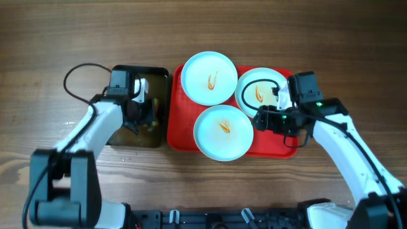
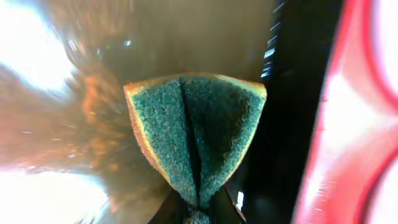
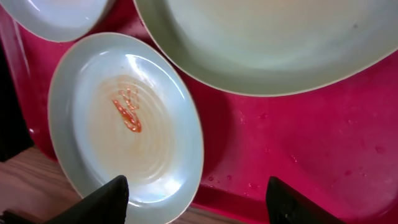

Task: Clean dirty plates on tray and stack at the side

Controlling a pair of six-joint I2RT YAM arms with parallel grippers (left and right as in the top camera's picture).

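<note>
Plates (image 1: 208, 77), three and each streaked orange at the centre, are found on the red tray (image 1: 175, 124), with the right plate (image 1: 253, 89) partly crossed by a black cable (image 1: 244, 84) and the front plate (image 1: 221, 130) overhanging the near rim above the wooden table (image 1: 356, 38). Left gripper (image 2: 199, 208) is seen clamped on a folded green sponge (image 2: 196, 137) over the black tray (image 1: 160, 75), just beside the red one. Right gripper (image 3: 198, 202) is held low by the front plate's edge, fingers (image 3: 106, 202) spread wide, nothing gripped.
</note>
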